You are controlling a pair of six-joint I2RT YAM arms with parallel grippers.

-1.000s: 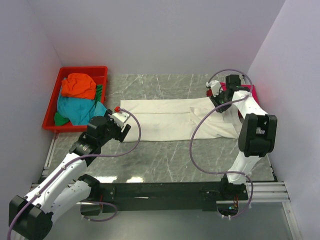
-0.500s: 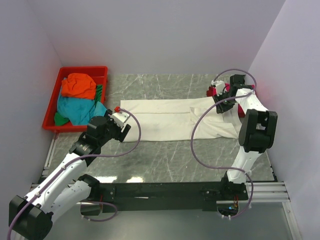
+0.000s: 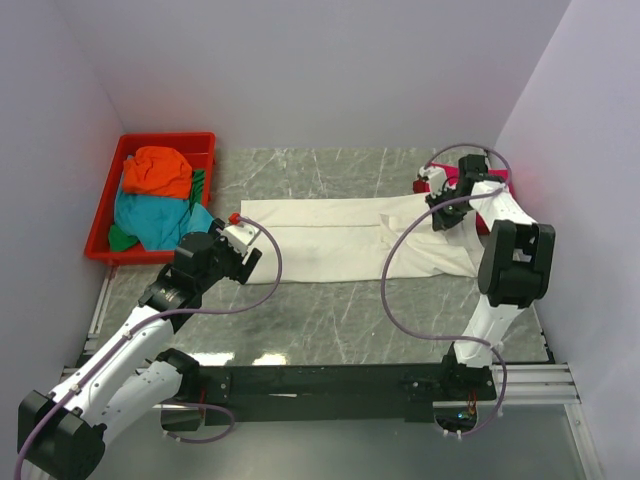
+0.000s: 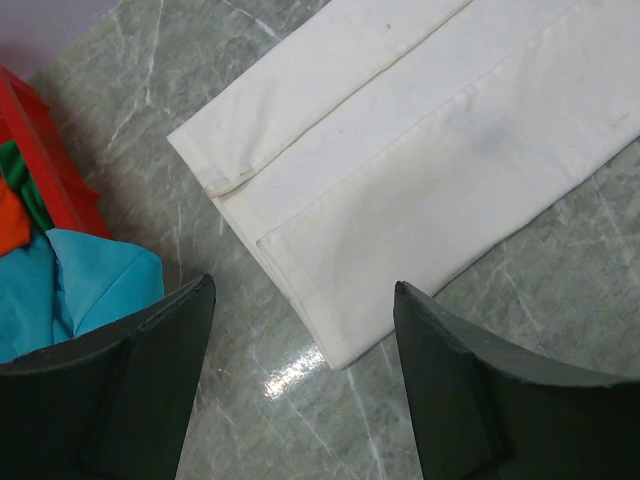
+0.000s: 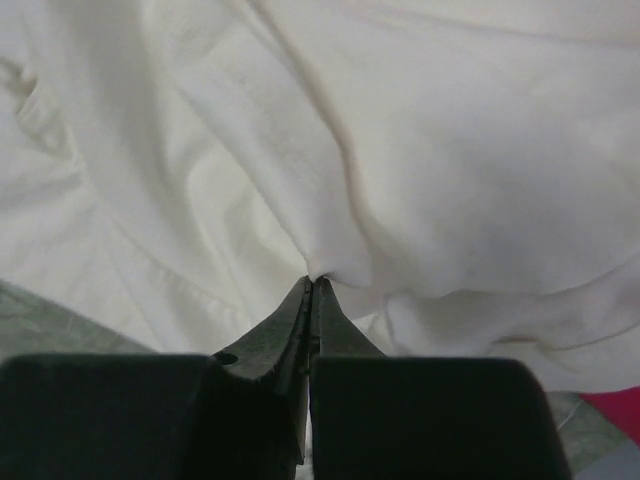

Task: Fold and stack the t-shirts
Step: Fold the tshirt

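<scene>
The large cream-white t-shirt [image 3: 320,235] lies folded into a long band across the table. It also shows in the left wrist view [image 4: 430,150] and fills the right wrist view [image 5: 450,150]. My right gripper [image 3: 443,203] is at the shirt's right end, shut on a pinched fold of the cream cloth [image 5: 313,282]. My left gripper [image 3: 243,260] hangs open and empty just above the shirt's near left corner [image 4: 300,300]. A magenta-pink shirt [image 3: 503,183] lies behind the right gripper. An orange shirt [image 3: 158,170] and a teal shirt [image 3: 150,220] lie in the tray.
A red plastic tray [image 3: 165,138] stands at the back left, its corner in the left wrist view [image 4: 40,160]. Grey walls close in the left, back and right. Bare marble table lies in front of the cream shirt.
My right gripper has come down a little and closed on the cream cloth. The left arm has not moved.
</scene>
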